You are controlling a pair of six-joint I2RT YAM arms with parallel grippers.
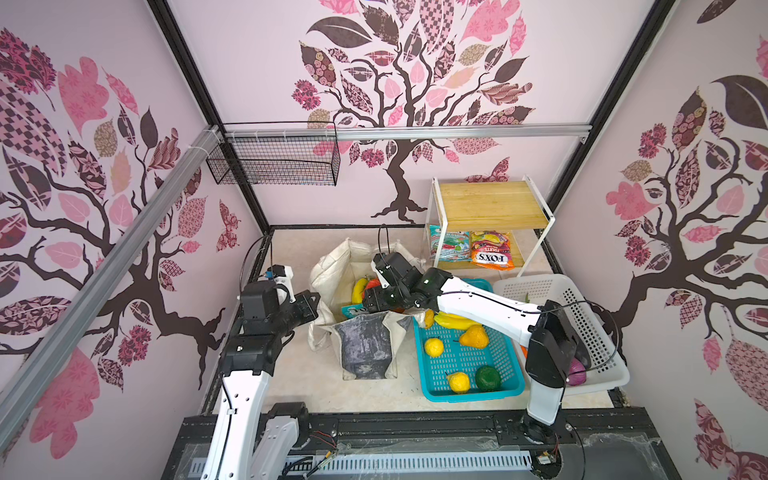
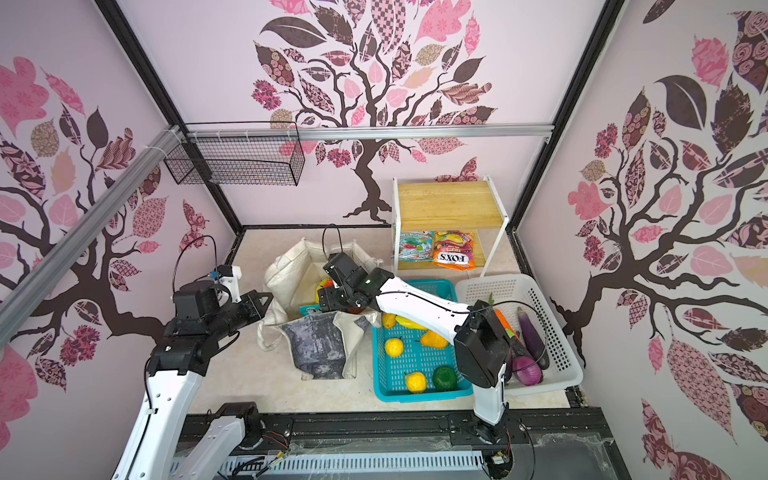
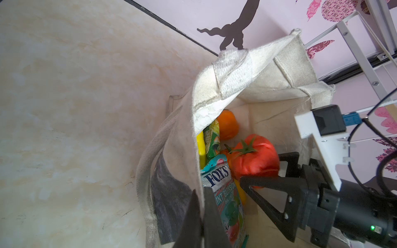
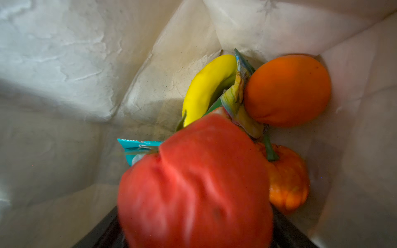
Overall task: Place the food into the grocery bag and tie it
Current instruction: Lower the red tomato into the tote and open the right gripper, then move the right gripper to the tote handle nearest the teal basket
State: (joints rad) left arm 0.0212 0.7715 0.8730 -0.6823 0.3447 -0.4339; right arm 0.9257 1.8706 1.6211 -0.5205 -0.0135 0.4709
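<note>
The cream grocery bag [image 1: 365, 345] [image 2: 316, 349] stands open at the middle of the floor. My left gripper [image 3: 203, 193] [image 1: 313, 305] is shut on the bag's left rim, with fabric pinched between the fingers. My right gripper [image 1: 368, 301] [image 4: 194, 232] reaches down inside the bag. Its jaws stand wide, and a blurred red tomato [image 4: 193, 182] [image 3: 253, 158] sits between them. Below lie an orange [image 4: 287, 90], a yellow banana [image 4: 206, 88], a small orange pumpkin [image 4: 287, 184], a teal FOX'S packet [image 3: 219, 176] and a green packet [image 3: 211, 137].
A teal basket [image 1: 473, 395] right of the bag holds several fruit pieces, among them a pear [image 1: 473, 336] and a banana [image 1: 453, 320]. A white basket [image 1: 540, 282] beyond it holds an eggplant [image 2: 530, 332] and an onion. Two FOX'S packets [image 1: 492, 251] lie on a shelf rack.
</note>
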